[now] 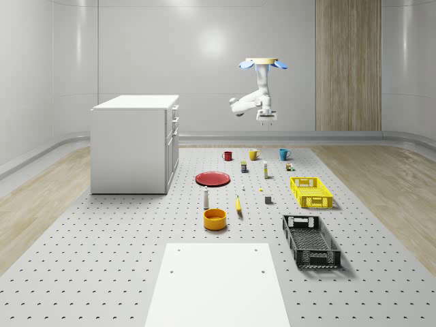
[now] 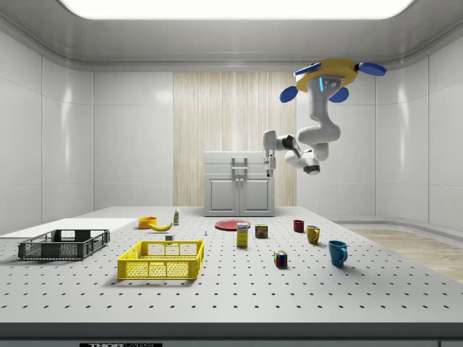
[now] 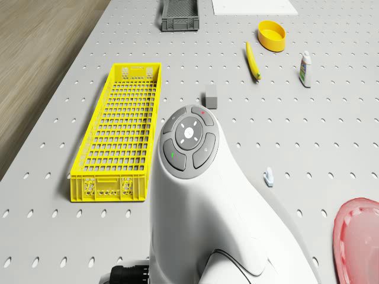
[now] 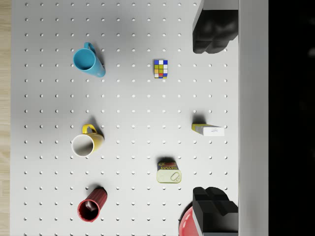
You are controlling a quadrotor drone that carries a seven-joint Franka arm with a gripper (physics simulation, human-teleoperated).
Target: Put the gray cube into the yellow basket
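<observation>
The small gray cube (image 1: 268,199) (image 3: 211,97) rests on the perforated table, just off one long side of the empty yellow basket (image 1: 304,179) (image 2: 159,269) (image 3: 112,188). The drone (image 1: 262,64) (image 2: 333,76) hovers high over the far part of the table, above the row of mugs. Its white arm bends down and ends in the gripper (image 1: 266,121) (image 2: 269,168) (image 4: 210,120), far above the tabletop and well away from the cube. The gripper is open, its black fingers (image 4: 211,37) spread wide with nothing between them.
Below the gripper lie a blue mug (image 4: 87,61), a yellow mug (image 4: 87,141), a red mug (image 4: 92,205), a puzzle cube (image 4: 160,69), a can (image 4: 169,173) and a small box (image 4: 208,130). A black basket (image 1: 289,235), orange bowl (image 1: 214,219), banana (image 1: 238,205), red plate (image 1: 212,178) and white cabinet (image 1: 133,143) stand farther off.
</observation>
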